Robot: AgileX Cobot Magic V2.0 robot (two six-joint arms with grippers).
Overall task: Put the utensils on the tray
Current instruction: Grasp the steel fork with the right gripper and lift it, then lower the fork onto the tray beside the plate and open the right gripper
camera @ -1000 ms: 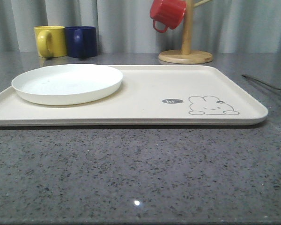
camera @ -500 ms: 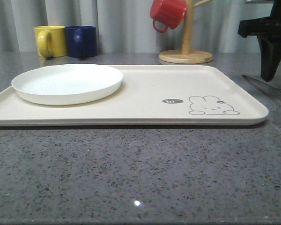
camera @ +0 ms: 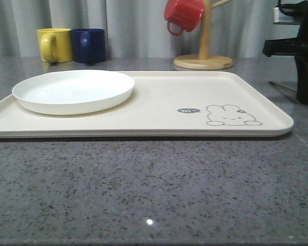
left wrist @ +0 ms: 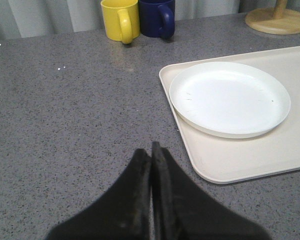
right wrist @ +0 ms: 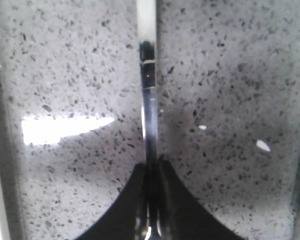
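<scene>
Front view has the right pincer [camera: 307, 97] lower than half a second ago and farther toward the tabletop's right edge, its dark fingers reaching down to the grey tabletop [camera: 154, 189] just past the tray's right rim; a second ago the arm was not there. The right wrist view shows its fingers pressed together on a slim silver utensil [right wrist: 149, 100] lying flat on the stone; which utensil it is I cannot tell, since only a narrow shaft shows. The cream tray [camera: 159, 110] with its rabbit drawing lies across the middle, unmoved, with the white plate [camera: 73, 90] on its left end. The left pincer [left wrist: 151, 155] hangs closed and empty over bare stone beside the tray's left edge. Along the far edge stand a yellow mug [camera: 55, 45], a blue mug [camera: 89, 45] and a wooden mug tree [camera: 204, 56] with a red mug [camera: 183, 15].
</scene>
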